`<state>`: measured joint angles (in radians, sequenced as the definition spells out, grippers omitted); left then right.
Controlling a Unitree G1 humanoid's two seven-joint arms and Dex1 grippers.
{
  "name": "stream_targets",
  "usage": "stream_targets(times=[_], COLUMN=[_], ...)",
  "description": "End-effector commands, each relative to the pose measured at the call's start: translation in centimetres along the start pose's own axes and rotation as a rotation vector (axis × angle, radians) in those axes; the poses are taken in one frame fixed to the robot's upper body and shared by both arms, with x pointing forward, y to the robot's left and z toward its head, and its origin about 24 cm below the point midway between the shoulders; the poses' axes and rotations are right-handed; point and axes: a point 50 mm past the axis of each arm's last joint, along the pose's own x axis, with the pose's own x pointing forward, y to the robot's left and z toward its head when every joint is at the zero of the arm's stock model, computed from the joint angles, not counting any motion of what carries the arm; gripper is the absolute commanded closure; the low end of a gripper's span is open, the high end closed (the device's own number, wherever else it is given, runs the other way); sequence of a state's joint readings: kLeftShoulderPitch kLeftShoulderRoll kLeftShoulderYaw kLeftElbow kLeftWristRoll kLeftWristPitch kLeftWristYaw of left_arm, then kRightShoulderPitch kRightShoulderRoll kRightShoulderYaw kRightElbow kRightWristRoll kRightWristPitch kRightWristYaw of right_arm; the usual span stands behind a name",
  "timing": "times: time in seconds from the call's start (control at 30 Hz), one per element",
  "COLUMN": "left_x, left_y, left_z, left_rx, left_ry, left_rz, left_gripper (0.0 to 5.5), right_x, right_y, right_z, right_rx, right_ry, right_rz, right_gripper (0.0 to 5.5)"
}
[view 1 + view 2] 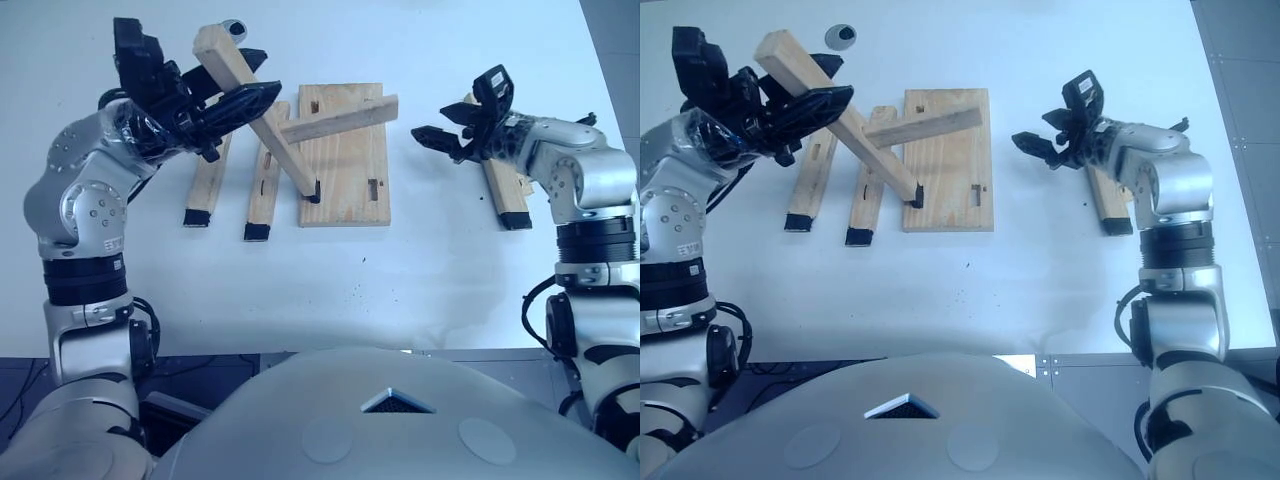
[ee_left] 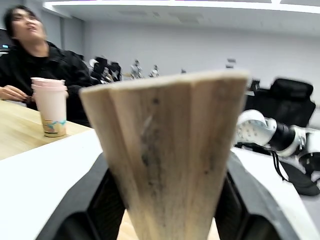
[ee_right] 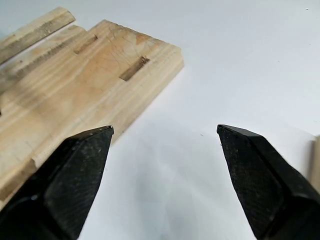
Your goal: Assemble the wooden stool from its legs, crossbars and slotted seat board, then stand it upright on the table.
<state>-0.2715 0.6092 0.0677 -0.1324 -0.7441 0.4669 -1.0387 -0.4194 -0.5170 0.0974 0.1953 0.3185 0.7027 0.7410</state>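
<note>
My left gripper [image 1: 248,80] is shut on a wooden leg [image 1: 262,118] held tilted above the table. The leg's black-capped foot [image 1: 313,191] rests on the slotted seat board [image 1: 345,160], which lies flat. A crossbar [image 1: 342,117] juts from the held leg toward the right. In the left wrist view the leg's end [image 2: 170,150] sits between my fingers [image 2: 87,210]. Two more legs [image 1: 205,185] [image 1: 264,180] lie left of the board. A further leg [image 1: 505,195] lies under my right arm. My right gripper [image 1: 430,120] hangs open and holds nothing, just right of the board [image 3: 90,80].
A small round disc [image 1: 842,35] lies at the back of the white table [image 1: 330,280]. The table's front edge runs just ahead of my torso. Bare tabletop stretches between the board and the front edge.
</note>
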Motion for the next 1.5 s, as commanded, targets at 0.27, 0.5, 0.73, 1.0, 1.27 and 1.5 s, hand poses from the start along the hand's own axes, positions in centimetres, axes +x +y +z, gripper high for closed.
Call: stream_targets(times=[0.27, 0.5, 0.73, 1.0, 1.27, 1.5], left_x=[0.0, -1.8, -1.8, -1.8, -6.8, -5.1], left_y=[-2.2, -3.2, -2.7, -1.6, 2.0, -1.0], left_z=[-5.2, -11.4, -10.1, -4.8, -7.0, -6.9], left_rx=[0.051, -0.061, -0.051, -0.001, 0.077, -0.123], left_ry=[0.344, 0.607, 0.616, 0.360, 0.572, 0.312], left_rz=[0.098, 0.123, 0.093, 0.094, 0.711, 0.775], left_gripper=[3.38, 3.38, 3.38, 2.11, 2.00, 2.00], right_x=[0.4, 0.5, 0.9, 0.8, 0.3, -0.5], right_y=[1.0, 1.3, 1.5, 1.3, 1.4, 0.2], right_z=[-1.8, -2.2, -2.5, -2.6, -2.2, -2.7], right_rx=[0.049, 0.077, 0.092, 0.120, 0.117, 0.168], right_ry=[0.021, 0.016, 0.014, -0.010, -0.064, -0.107], right_rz=[-0.002, -0.012, -0.013, -0.038, -0.066, -0.179], right_gripper=[1.69, 1.69, 1.69, 1.69, 1.69, 1.69])
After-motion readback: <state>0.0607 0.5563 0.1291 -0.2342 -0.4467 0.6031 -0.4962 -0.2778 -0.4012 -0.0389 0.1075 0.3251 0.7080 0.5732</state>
